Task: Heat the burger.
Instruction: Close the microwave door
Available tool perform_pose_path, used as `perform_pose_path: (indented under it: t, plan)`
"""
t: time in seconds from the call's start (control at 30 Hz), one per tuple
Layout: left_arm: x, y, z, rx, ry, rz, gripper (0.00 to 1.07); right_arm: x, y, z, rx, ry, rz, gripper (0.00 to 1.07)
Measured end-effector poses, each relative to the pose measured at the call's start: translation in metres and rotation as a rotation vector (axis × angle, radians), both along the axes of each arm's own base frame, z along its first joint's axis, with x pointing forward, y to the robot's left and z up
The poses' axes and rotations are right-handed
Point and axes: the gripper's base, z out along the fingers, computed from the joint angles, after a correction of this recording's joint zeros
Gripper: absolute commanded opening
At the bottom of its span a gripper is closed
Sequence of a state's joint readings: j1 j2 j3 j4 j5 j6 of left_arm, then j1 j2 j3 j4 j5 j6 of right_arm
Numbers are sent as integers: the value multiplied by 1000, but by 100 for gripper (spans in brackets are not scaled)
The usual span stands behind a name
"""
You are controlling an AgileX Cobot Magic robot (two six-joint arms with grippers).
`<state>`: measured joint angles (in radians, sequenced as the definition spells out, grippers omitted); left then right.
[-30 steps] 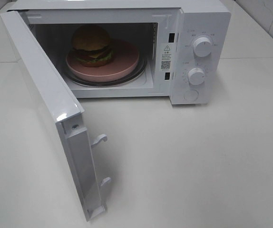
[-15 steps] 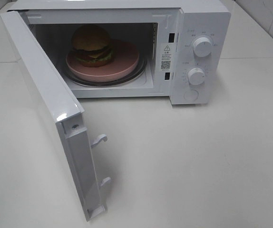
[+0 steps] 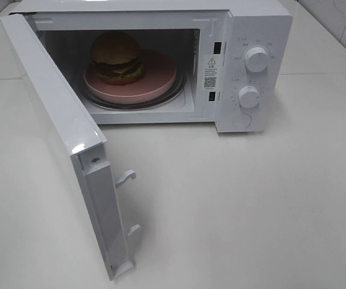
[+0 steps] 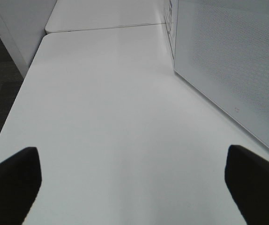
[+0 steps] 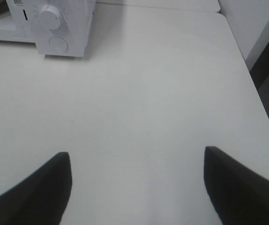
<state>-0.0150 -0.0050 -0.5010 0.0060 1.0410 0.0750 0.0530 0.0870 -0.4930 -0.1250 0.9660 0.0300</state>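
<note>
Pink plate (image 3: 160,77) inside the open-doored microwave (image 3: 263,24) carries the burger (image 3: 116,57), upright on the plate's left part, bun dome up, layers level. Left jaws and right jaws both gape wide, empty, above the counter (image 3: 251,198).

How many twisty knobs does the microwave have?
2. The upper knob is on the microwave panel, right of the opening. The lower knob is just below it. Under both is a flat round button, not a knob. None seem hidden.
</note>
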Motion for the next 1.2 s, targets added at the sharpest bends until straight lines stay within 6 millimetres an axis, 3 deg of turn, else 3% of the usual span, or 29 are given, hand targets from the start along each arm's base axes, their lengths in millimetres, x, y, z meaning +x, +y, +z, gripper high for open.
perform_pose_path:
  t: [0.03, 0.2, 0.67, 0.87, 1.0, 1.2]
  plan:
    - [0, 0, 0, 0, 0, 0, 101, -5, 0, 0, -2, -31, 8, 89]
    - [0, 0, 0, -5, 0, -3, 101, -13, 0, -1, -3, -84, 19, 101]
    - [0, 0, 0, 0, 0, 0, 101, -13, 4, -1, -15, -80, 71, 97]
    - [0, 0, 0, 0, 0, 0, 101, -13, 4, -1, -13, -80, 70, 84]
    - [0, 0, 0, 0, 0, 0, 101, -13, 4, -1, -13, -80, 70, 67]
    - [0, 0, 0, 0, 0, 0, 101, -13, 4, -1, -13, -80, 70, 53]
